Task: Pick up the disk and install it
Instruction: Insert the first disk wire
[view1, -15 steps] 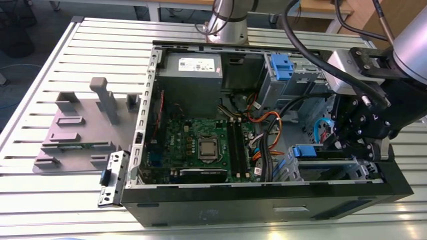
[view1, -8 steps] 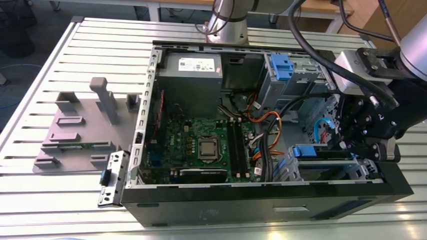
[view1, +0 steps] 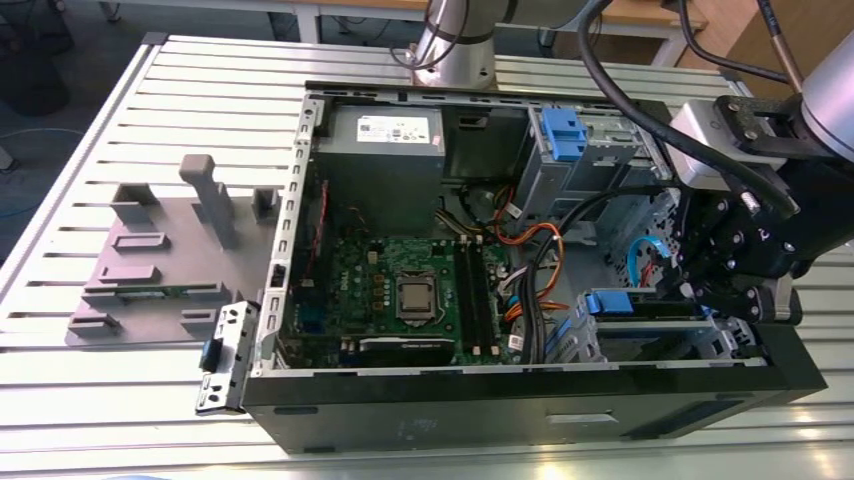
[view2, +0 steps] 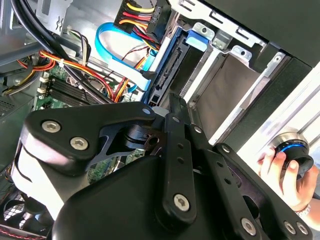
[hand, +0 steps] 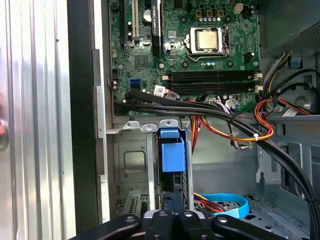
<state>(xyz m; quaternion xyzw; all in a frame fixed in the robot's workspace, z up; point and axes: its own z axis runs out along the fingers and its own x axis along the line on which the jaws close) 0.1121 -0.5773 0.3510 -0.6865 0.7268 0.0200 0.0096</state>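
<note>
Blue-railed disk (hand: 172, 156), not held by end effector (hand: 172, 214), sits snug between cage walls (hand: 151, 170).

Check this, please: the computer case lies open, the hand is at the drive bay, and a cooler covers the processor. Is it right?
Not quite: the processor is bare, as the first wrist view shows. The computer case does lie open, and the hand is at the drive bay.
</note>
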